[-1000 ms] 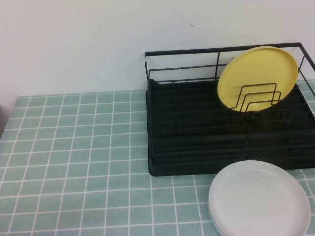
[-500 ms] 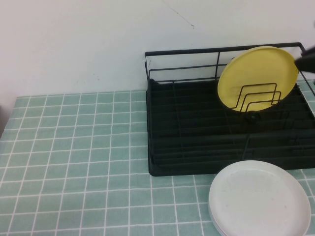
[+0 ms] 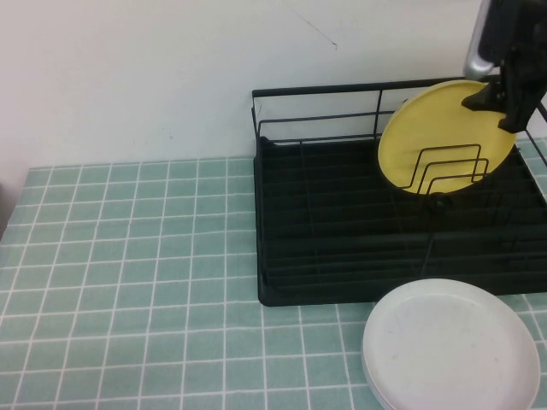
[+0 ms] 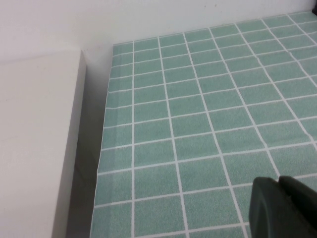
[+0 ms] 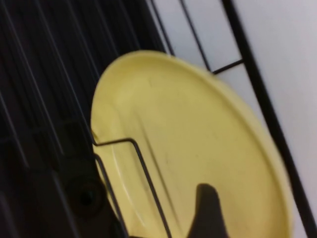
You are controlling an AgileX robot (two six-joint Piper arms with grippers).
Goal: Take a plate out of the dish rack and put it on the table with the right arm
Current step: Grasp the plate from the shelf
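Note:
The yellow plate (image 3: 436, 128) stands on edge in the far right of the black wire dish rack (image 3: 342, 248), leaning against upright dividers. My right gripper (image 3: 500, 107) hangs at the plate's upper right rim, open, its silver-grey part above. In the right wrist view one black finger (image 5: 207, 213) lies in front of the plate's face (image 5: 198, 124); the other finger is out of view. My left gripper (image 4: 280, 186) is shut and empty above the green grid-cloth table (image 4: 198, 124); it does not show in the high view.
A stack of white plates (image 3: 450, 346) lies on the table (image 3: 128, 256) in front of the rack's right half. A white wall stands right behind the rack. A white block (image 4: 34, 148) stands beside the table's left edge.
My right gripper has come in from the right edge and now sits at the yellow plate's upper right rim. The plate and rack have not moved.

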